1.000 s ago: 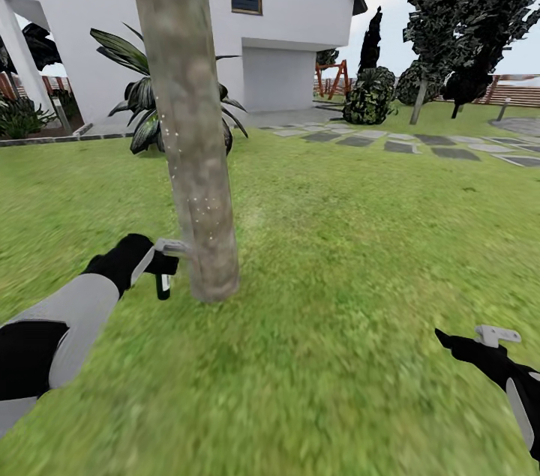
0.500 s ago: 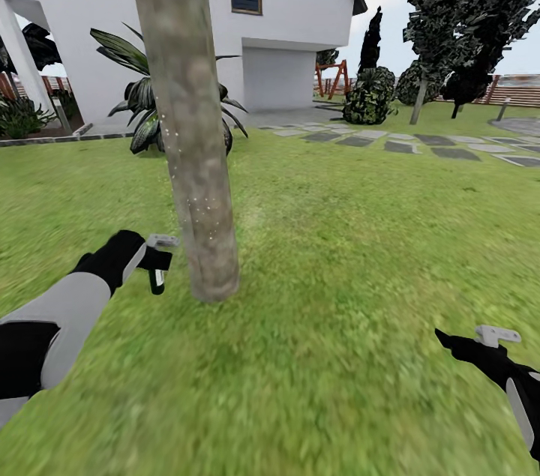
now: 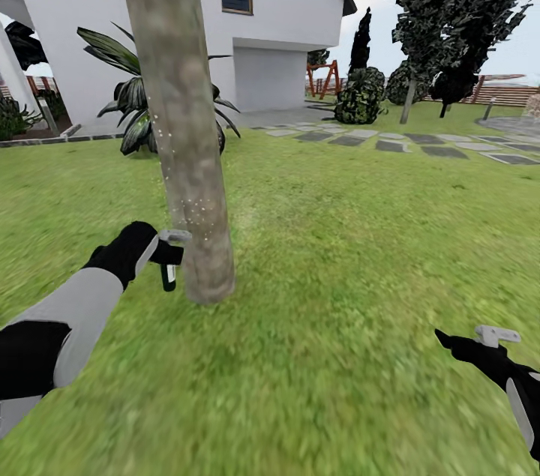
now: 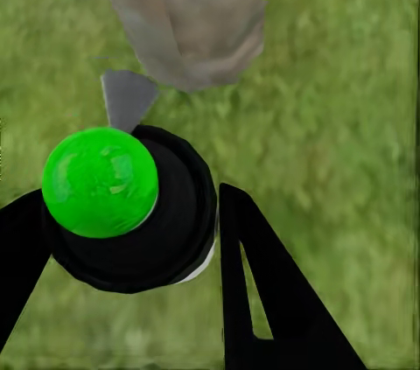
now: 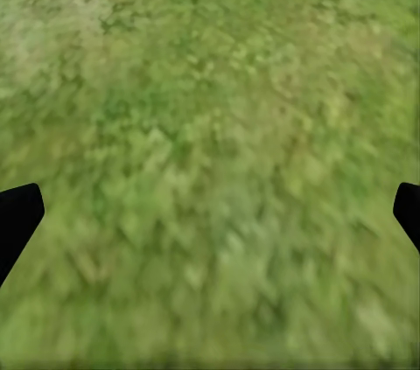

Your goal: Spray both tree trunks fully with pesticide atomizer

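Observation:
The near tree trunk (image 3: 184, 154), thick and mottled beige-grey, rises from the grass floor (image 3: 337, 251) and carries white specks low down. My left gripper (image 3: 166, 258) is shut on the pesticide atomizer (image 3: 170, 275), a small black bottle whose grey spray head (image 3: 175, 236) touches or nearly touches the trunk's left side. In the left wrist view the atomizer (image 4: 140, 221) sits between the black fingers (image 4: 258, 300), its nozzle (image 4: 128, 97) pointing at the trunk's base (image 4: 188, 20). A second tree (image 3: 407, 101) stands far right. My right gripper (image 3: 486, 338) hangs open over grass (image 5: 210, 169).
A white house (image 3: 285, 4) stands behind, with a broad-leaved dark plant (image 3: 131, 101) at its wall. Grey stepping stones (image 3: 390, 146) cross the lawn toward the right. Dark bushes (image 3: 360, 97) and a brown slat fence (image 3: 510, 95) lie far right.
The camera has shifted, sliding the scene slightly left. My left gripper, which had drawn back from the trunk half a second ago, has brought the spray head against it again. The right arm is still.

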You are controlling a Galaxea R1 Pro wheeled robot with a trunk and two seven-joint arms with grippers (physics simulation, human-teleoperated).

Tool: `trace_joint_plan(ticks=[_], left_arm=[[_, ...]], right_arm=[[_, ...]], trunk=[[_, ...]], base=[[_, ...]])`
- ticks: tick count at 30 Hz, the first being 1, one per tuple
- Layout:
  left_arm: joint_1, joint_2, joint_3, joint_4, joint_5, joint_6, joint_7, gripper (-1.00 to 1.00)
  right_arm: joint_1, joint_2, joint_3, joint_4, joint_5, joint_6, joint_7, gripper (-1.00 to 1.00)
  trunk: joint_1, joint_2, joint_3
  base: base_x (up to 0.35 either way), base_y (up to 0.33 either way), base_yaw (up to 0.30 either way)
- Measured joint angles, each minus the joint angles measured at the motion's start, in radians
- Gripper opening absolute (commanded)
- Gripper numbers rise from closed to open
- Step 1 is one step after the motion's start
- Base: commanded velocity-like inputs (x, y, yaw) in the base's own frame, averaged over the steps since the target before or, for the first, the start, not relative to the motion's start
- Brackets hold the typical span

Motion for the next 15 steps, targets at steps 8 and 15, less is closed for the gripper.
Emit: trace_joint_plan(ticks=[8, 15], left_arm=[[-0.059, -0.002, -0.001, -0.214, -0.004, 0.155, 0.002, -1.00], [-0.145, -0.003, -0.003, -0.212, -0.003, 0.158, 0.002, -1.00]], right_arm=[[0.000, 0.000, 0.000, 0.000, 0.000, -0.001, 0.000, 1.00], [-0.001, 0.000, 0.000, 0.000, 0.000, 0.000, 0.000, 1.00]], trunk=[[0.000, 0.000, 0.000], [0.000, 0.000, 0.000]], base=[[0.000, 0.000, 0.000], [0.000, 0.000, 0.000]])
